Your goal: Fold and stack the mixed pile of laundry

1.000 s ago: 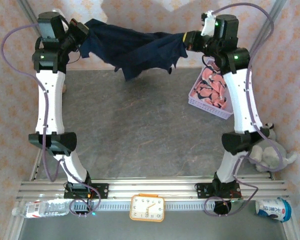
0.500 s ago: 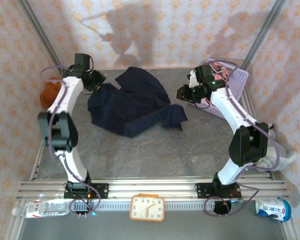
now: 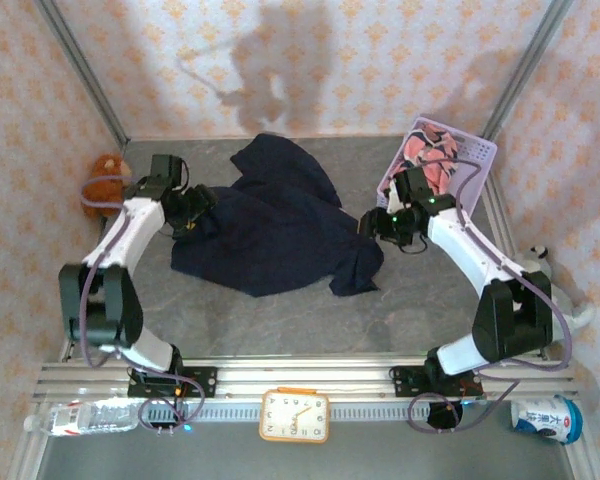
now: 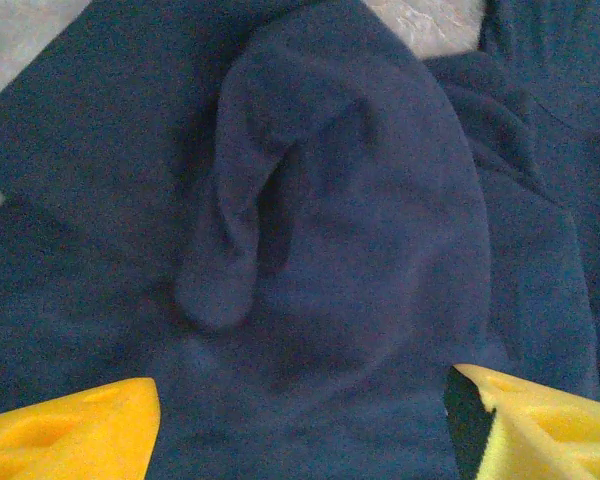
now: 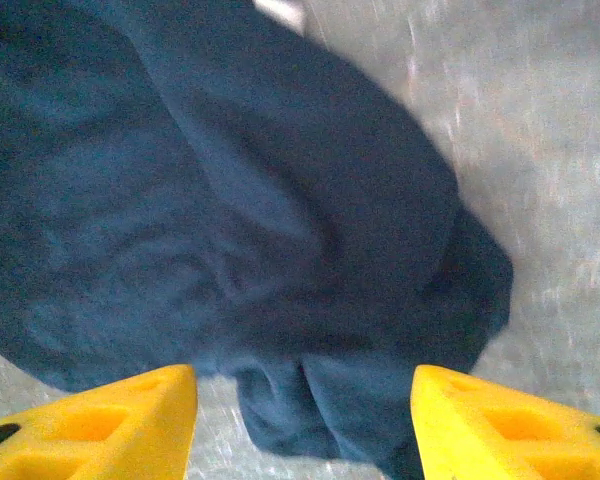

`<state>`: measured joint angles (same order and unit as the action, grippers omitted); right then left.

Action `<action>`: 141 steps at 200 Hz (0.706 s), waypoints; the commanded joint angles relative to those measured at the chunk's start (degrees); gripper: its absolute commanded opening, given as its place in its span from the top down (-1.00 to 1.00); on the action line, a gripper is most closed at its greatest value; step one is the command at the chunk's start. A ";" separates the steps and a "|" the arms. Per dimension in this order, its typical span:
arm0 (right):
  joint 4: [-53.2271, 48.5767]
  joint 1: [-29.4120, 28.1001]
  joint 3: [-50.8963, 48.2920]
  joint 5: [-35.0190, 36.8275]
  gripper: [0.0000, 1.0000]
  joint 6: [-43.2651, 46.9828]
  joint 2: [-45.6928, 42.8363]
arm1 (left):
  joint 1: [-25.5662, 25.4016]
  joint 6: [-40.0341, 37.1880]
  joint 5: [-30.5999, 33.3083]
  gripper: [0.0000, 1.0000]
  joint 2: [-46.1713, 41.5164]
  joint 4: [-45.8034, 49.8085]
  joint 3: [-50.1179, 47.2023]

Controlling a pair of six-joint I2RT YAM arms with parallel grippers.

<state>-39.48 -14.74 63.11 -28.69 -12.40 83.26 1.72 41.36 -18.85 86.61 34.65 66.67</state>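
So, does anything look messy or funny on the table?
Yes. The navy garment lies rumpled on the table, with folds bunched up and one end twisted into a lump at its near right corner. The pink garment is heaped in the lavender basket, not folded.

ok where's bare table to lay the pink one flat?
Widest bare patch: table between the navy garment and the near rail. Small strip behind the garment, left of the basket. Crowded mid-table: left gripper and right gripper at the garment's edges.
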 commanded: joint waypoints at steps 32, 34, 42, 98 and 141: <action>0.51 -2.99 -14.58 1.24 -0.15 -5.26 -5.61 | -4.87 8.36 2.62 -0.51 -12.28 -3.05 -19.11; 0.67 -3.01 -14.92 1.06 -0.15 -5.41 -5.56 | -5.10 8.64 2.71 -0.51 -12.37 -3.13 -19.60; 1.69 -3.25 -16.19 0.42 -0.15 -6.21 -5.34 | -5.82 9.73 2.97 -0.51 -13.00 -3.65 -21.15; 10.58 -4.93 -18.62 1.06 -0.11 -8.19 0.26 | -8.47 12.88 5.03 -0.50 -6.33 -11.84 -25.43; 10.16 -4.95 -15.34 2.39 0.97 -9.36 1.96 | -10.35 12.59 7.12 -0.14 4.12 -15.05 -22.84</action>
<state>-30.06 -19.53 44.82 -28.86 -20.40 85.43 -7.53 53.15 -14.92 86.02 23.55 42.78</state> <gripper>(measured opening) 0.215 0.666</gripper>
